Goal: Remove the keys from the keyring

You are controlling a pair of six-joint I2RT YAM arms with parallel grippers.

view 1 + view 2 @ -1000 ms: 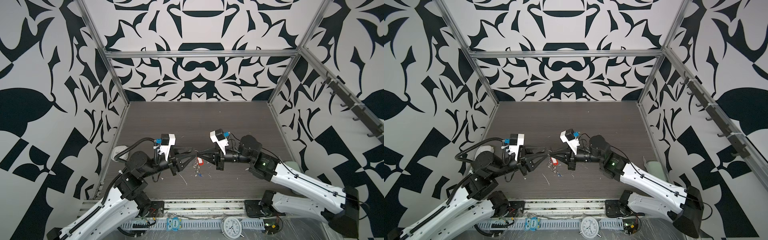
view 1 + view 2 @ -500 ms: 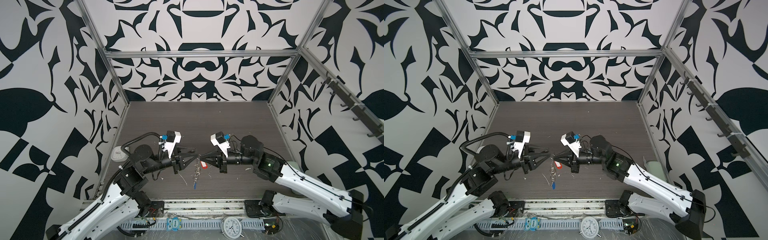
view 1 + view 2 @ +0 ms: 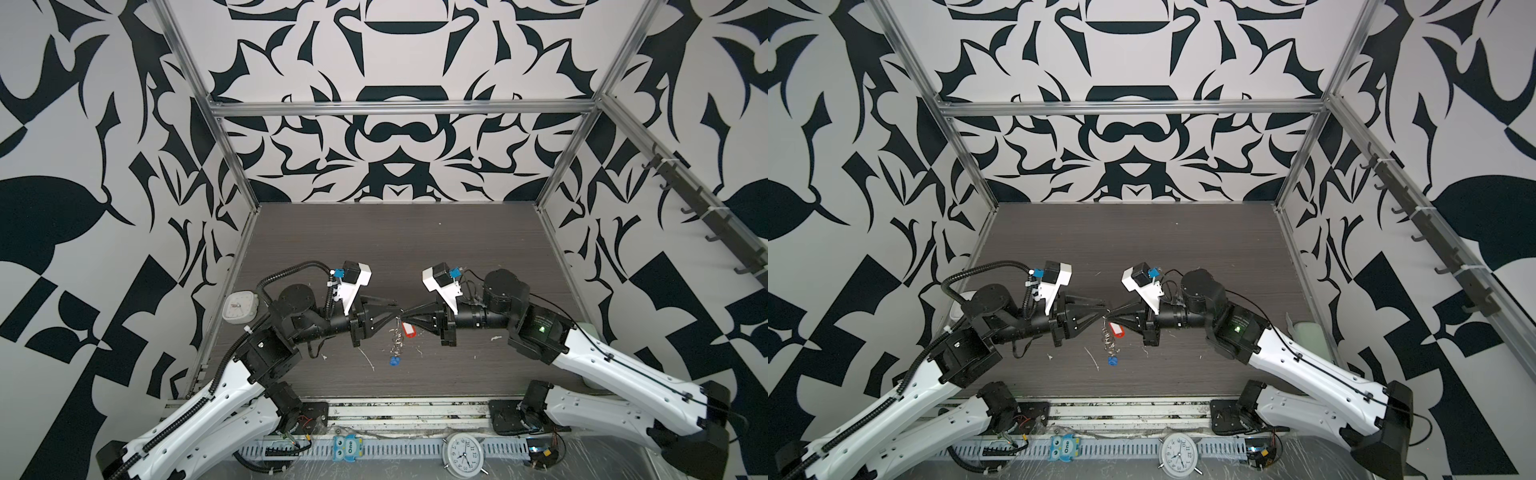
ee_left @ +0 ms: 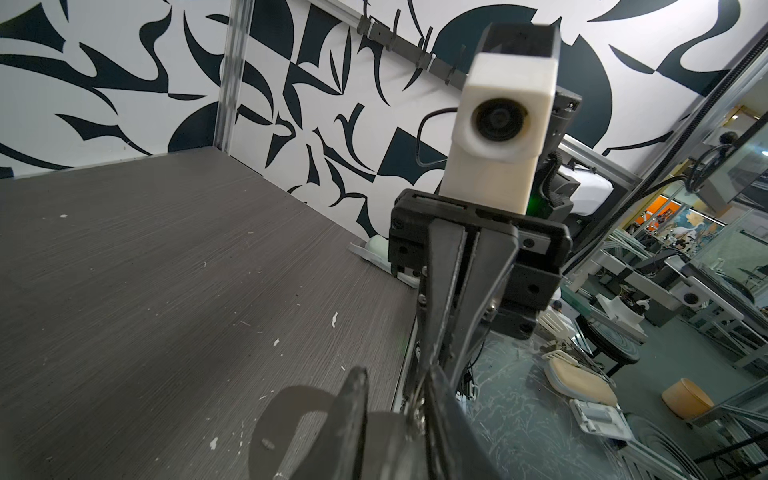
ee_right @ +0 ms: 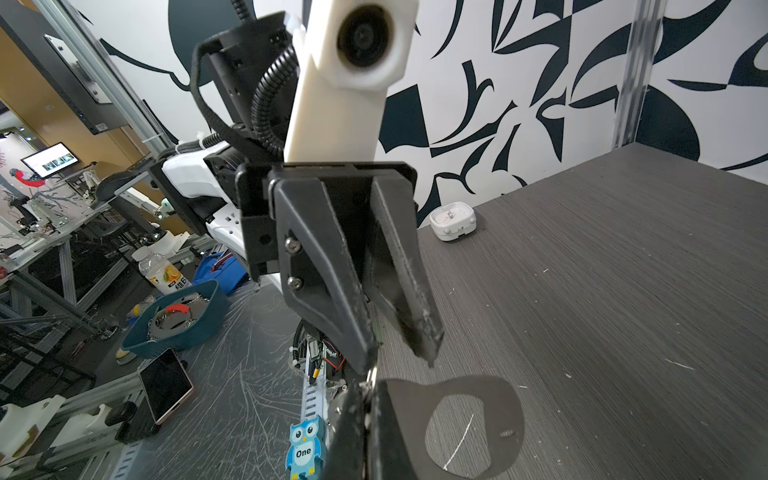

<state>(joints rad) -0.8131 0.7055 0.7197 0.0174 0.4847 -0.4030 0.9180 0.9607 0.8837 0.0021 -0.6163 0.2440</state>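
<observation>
Keyring hangs from the right gripper, which is pressed shut on its top. Left gripper, jaws spread, should close squarely beside it, then pull slowly, without twisting.

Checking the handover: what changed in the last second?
The left gripper backed off, then returned to the tip of the right gripper, jaws narrowing but open. The right gripper stayed shut, dangling the bunch of silver metal keys with red and blue plastic tags.
</observation>
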